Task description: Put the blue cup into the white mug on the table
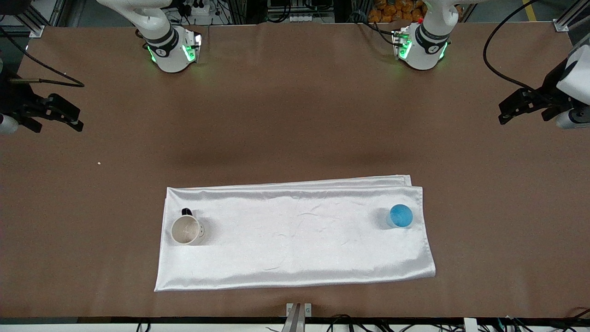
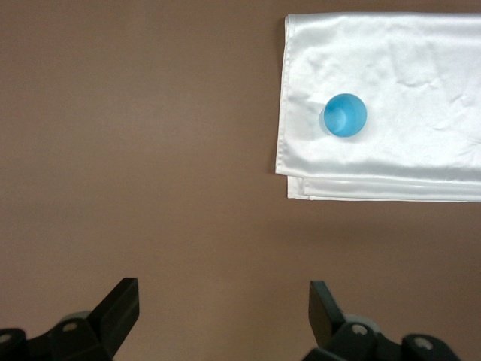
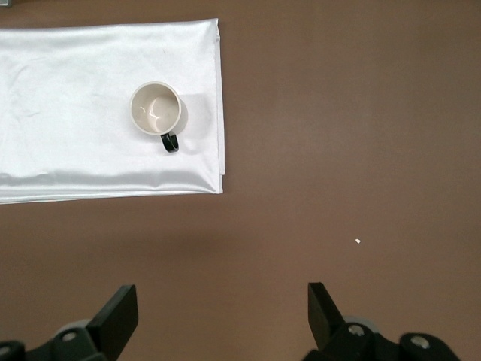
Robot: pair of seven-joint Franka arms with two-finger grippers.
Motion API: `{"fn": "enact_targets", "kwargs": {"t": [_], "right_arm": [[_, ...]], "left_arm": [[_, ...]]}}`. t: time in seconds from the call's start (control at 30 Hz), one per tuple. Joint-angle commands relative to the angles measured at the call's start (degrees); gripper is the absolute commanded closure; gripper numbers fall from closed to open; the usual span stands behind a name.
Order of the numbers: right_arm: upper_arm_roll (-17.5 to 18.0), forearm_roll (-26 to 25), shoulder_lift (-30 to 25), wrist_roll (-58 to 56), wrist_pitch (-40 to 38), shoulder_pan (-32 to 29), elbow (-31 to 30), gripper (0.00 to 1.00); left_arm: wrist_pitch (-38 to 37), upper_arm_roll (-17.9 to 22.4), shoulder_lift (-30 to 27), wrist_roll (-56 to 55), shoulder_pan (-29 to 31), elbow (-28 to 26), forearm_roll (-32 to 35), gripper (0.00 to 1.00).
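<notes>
Nothing of the task is done yet: you still have to grasp the blue cup [image 1: 401,216], carry it across and set it inside the white mug [image 1: 185,229]. Going from the right arm's end, your right gripper [image 1: 55,115] hangs over bare table [image 1: 295,115] with its fingers spread wide and empty. The mug stands upright on the white cloth [image 1: 295,240], well apart from it. The cup sits at the cloth's other end, toward the left arm. Your left gripper [image 1: 525,105] hangs wide and empty over table, well apart from the cup.
</notes>
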Motion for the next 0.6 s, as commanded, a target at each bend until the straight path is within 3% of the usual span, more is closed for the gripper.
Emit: {"fn": "enact_targets", "kwargs": {"t": [0.0, 0.27, 0.57], "right_arm": [[0.61, 0.35, 0.53, 0.45, -2.45, -0.57, 0.89, 0.0], [0.61, 0.61, 1.93, 0.36, -2.81, 0.48, 0.01, 0.0], [0.7, 0.88, 9.4, 0.36, 2.37, 1.97, 0.1, 0.0]], "left_arm": [[0.85, 0.06, 1.82, 2.22, 0.0, 0.21, -0.6, 0.0], [8.24, -0.12, 7.96, 1.25, -1.14, 0.21, -0.78, 0.0], [13.77, -0.12, 15.17, 0.99, -3.87, 0.21, -0.86, 0.0]]}}
